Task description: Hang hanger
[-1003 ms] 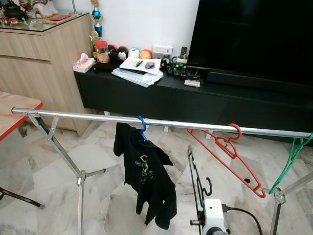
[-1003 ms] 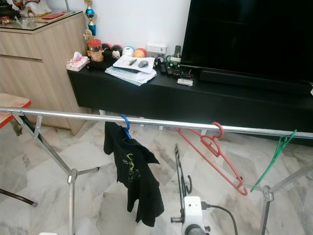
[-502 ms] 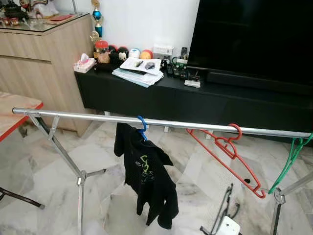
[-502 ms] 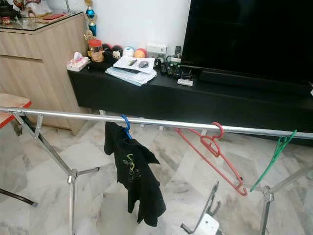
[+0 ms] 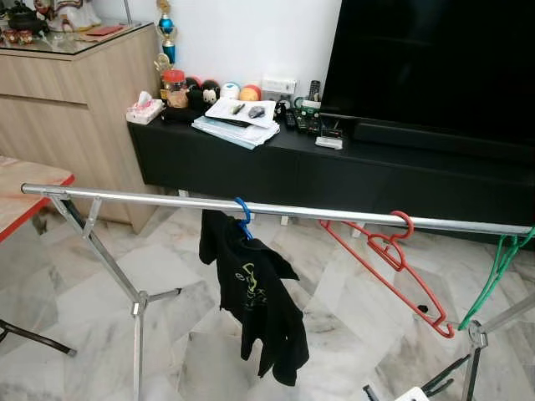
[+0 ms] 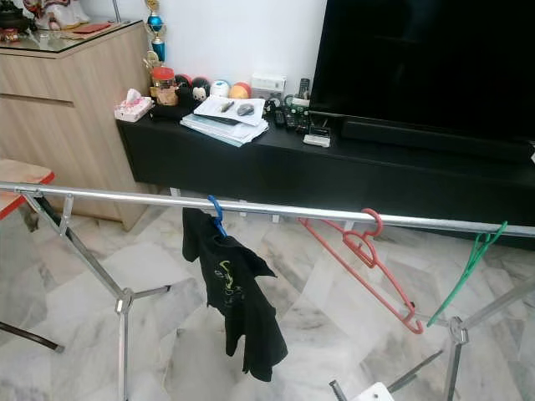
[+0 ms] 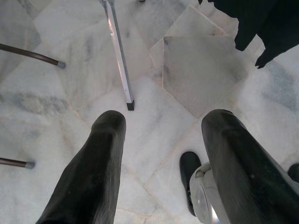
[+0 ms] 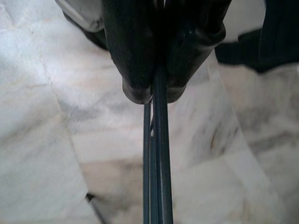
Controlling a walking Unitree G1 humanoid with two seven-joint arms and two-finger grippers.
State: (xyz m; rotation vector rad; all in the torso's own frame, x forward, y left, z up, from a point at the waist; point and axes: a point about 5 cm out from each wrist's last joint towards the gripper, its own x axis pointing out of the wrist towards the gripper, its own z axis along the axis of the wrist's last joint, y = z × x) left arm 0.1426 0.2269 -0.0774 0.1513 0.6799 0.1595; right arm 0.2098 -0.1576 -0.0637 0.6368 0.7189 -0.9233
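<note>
A silver rail [image 5: 292, 208] crosses the room on a folding rack. On it hang a blue hanger [image 5: 242, 215] carrying a black shirt [image 5: 255, 305], an empty red hanger [image 5: 393, 259] and a green hanger [image 5: 499, 267] at the far right. My right gripper [image 8: 152, 95] is shut on the thin bar of a black hanger [image 8: 156, 177]. That hanger [image 5: 443, 376] pokes up at the bottom right, well below the rail. My left gripper [image 7: 163, 126] hangs open over the marble floor, holding nothing.
A black TV console [image 5: 334, 167] with a large TV [image 5: 435, 58] stands behind the rail. A wooden cabinet [image 5: 75, 109] and a red-edged table [image 5: 25, 192] are at the left. The rack's legs [image 5: 117, 276] cross below the rail, with another leg [image 7: 119, 60] near my left gripper.
My right arm has dropped down and to the right with the black hanger, from upright below the rail's middle to the bottom edge. The black shirt has swung slightly.
</note>
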